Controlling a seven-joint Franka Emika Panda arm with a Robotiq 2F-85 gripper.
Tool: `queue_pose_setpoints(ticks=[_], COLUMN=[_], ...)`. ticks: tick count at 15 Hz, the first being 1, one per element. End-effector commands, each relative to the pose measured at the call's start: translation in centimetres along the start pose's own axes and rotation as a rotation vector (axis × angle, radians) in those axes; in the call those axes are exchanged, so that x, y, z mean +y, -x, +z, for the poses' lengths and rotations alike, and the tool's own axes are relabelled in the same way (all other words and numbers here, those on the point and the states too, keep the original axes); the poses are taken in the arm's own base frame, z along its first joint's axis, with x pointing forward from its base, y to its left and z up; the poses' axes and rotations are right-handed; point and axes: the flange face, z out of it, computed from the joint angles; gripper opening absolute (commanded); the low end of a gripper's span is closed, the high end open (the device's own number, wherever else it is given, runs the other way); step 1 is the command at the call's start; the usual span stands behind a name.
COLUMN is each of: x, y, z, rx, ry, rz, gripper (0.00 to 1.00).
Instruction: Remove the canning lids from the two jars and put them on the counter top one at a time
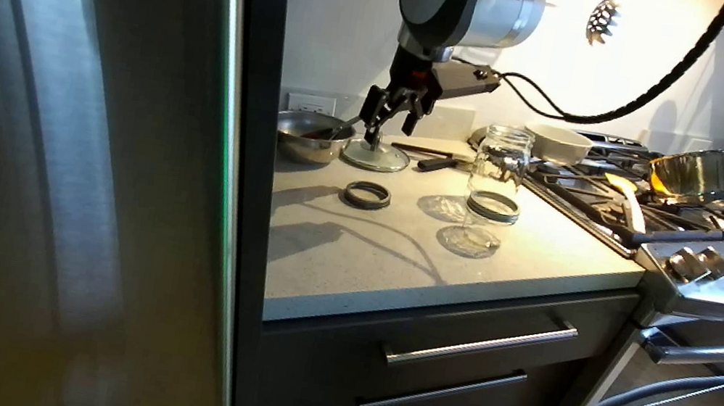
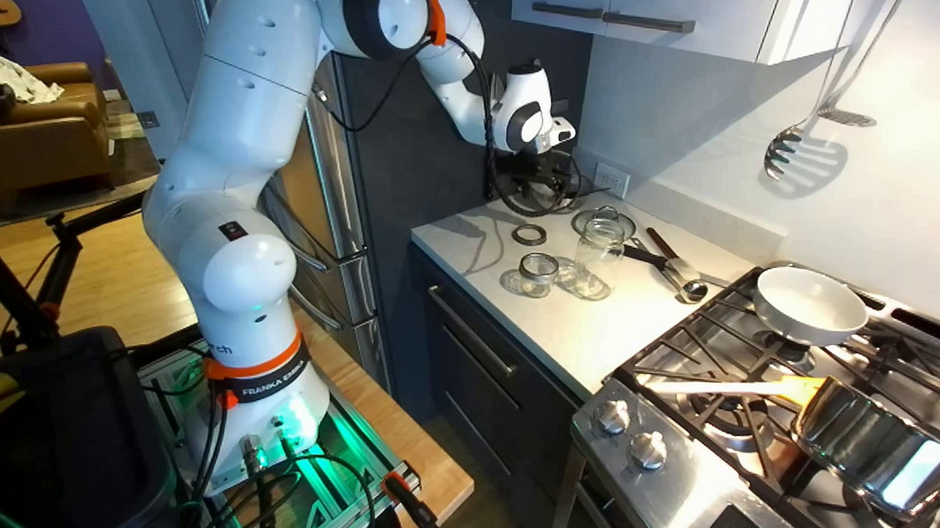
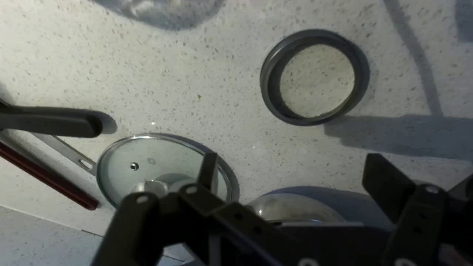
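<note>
One dark canning lid ring lies flat on the pale counter top. It also shows in the wrist view. The other ring sits around the mouth of the small, low glass jar. The taller clear glass jar stands beside it with its mouth bare, and shows in an exterior view too. My gripper hangs above the back of the counter, behind the loose ring. In the wrist view its fingers are wide apart with nothing between them.
A glass pan lid and a steel pan are below and beside my gripper. Dark-handled utensils lie near the wall. The gas stove carries a white bowl and a tilted steel pot.
</note>
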Motion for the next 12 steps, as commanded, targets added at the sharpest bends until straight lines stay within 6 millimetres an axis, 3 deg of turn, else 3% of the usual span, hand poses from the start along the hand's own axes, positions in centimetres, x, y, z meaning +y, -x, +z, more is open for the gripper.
queue_pose_setpoints(ticks=[1,4,12], x=[0.1,0.0,-0.1], y=[0.4,1.2,1.6], z=[-0.8,-2.2,-2.1], rx=[-0.023,-0.043,-0.050], ry=[-0.013,-0.031,-0.036], rz=[0.017,0.038,0.041], gripper=[1.00,1.00,1.00])
